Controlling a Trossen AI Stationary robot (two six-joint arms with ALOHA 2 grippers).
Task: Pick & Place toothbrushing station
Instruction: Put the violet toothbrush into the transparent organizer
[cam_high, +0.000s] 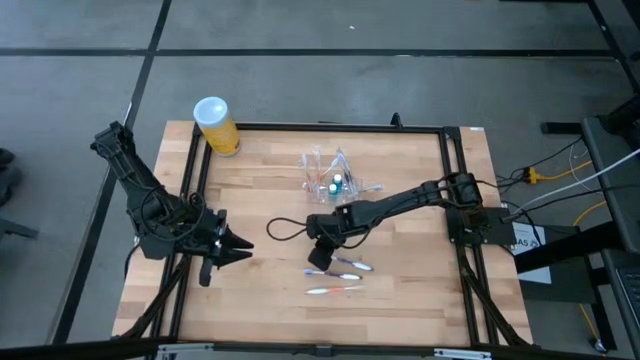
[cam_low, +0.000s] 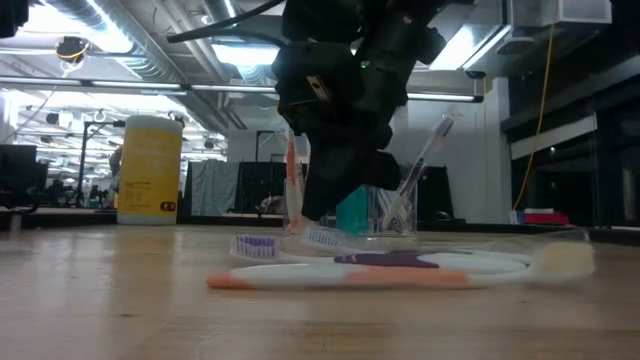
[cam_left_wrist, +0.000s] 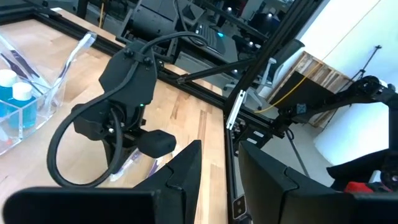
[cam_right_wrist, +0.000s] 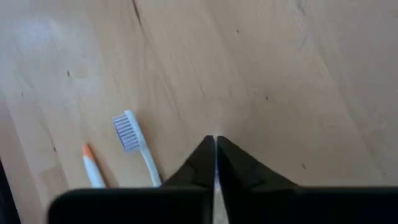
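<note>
The toothbrushing station (cam_high: 328, 176) is a clear plastic holder standing at the table's far middle. It holds blue-capped things and toothbrushes, and it also shows in the low view (cam_low: 392, 212) and the left wrist view (cam_left_wrist: 30, 104). My right gripper (cam_high: 319, 260) is shut and points down over bare wood (cam_right_wrist: 215, 142), on the near side of the station and apart from it. Its fingertips are just above the table by the loose toothbrushes (cam_low: 318, 214). My left gripper (cam_high: 244, 251) is open and empty at the table's left, pointing toward the right arm (cam_left_wrist: 219, 169).
Loose toothbrushes lie on the wood near my right gripper: one with purple (cam_high: 340, 266) and one white and orange (cam_high: 334, 290), also in the low view (cam_low: 380, 276). A yellow cylinder with a white lid (cam_high: 215, 124) stands at the far left corner. A black frame edges the table.
</note>
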